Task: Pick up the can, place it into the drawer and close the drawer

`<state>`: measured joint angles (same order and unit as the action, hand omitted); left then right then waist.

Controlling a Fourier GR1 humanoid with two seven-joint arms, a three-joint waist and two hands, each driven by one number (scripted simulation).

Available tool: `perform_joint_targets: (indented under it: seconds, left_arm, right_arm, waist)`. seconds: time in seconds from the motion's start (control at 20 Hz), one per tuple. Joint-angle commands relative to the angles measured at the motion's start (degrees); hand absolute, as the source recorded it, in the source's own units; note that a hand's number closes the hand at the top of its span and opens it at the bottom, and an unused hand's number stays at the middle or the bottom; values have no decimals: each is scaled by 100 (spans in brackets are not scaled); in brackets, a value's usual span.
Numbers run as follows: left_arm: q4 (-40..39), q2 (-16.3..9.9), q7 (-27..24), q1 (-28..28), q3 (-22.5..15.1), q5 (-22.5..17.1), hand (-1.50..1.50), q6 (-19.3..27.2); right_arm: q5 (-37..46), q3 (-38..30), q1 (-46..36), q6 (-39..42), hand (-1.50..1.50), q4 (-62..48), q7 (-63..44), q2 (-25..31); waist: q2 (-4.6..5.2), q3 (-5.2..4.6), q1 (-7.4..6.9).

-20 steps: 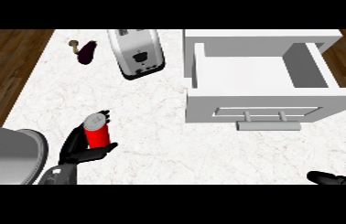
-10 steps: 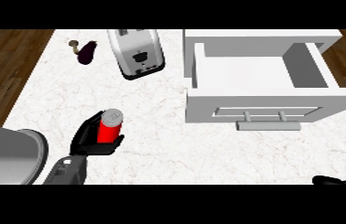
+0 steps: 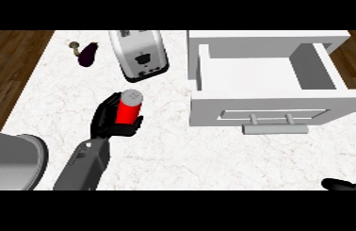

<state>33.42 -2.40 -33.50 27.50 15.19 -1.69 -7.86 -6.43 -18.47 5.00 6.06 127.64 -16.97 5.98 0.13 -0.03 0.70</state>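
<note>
A red can (image 3: 129,108) with a grey lid is held above the white counter, left of centre. My left hand (image 3: 111,121) is shut on it, fingers curled round its red body. The white drawer (image 3: 264,70) stands pulled open at the upper right, its inside bare and its handle (image 3: 274,128) facing me. The can is well to the left of the drawer's front. Only a small black tip of my right hand (image 3: 339,184) shows at the lower right edge, too little to read its fingers.
A silver toaster (image 3: 139,54) stands at the back, just beyond the can. A dark eggplant (image 3: 87,54) lies to its left. A grey round object (image 3: 17,161) sits at the lower left edge. Wooden floor (image 3: 17,65) borders the counter's left.
My left hand has carried the can up and to the right, closer to the toaster and drawer. More of the left forearm now shows. The right hand stays low at the edge.
</note>
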Motion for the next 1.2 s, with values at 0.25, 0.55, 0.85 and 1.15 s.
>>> perform_joint_targets:
  seconds: [0.25, 0.55, 0.85, 1.15]
  left_arm:
    - [790, 234, 1020, 498, -716, -395, 150, 830]
    - [1598, 173, 1999, 1099, -916, -181, 150, 1037]
    - [2097, 239, 3233, 2127, -1645, -868, 150, 1921]
    - [2440, 239, 3811, 2515, -1826, -770, 150, 2318]
  right_arm:
    - [174, 86, 113, -91, -150, 275, 46, -153]
    - [-186, -313, -73, 7, -150, 111, -92, 161]
    - [214, -12, -195, -155, -150, 84, -217, 41]
    - [344, 126, 295, 41, -150, 9, 550, -297]
  waist:
    - [-38, 5, -65]
    - [-36, 6, -77]
    - [-32, 4, -19]
    - [-16, 6, -8]
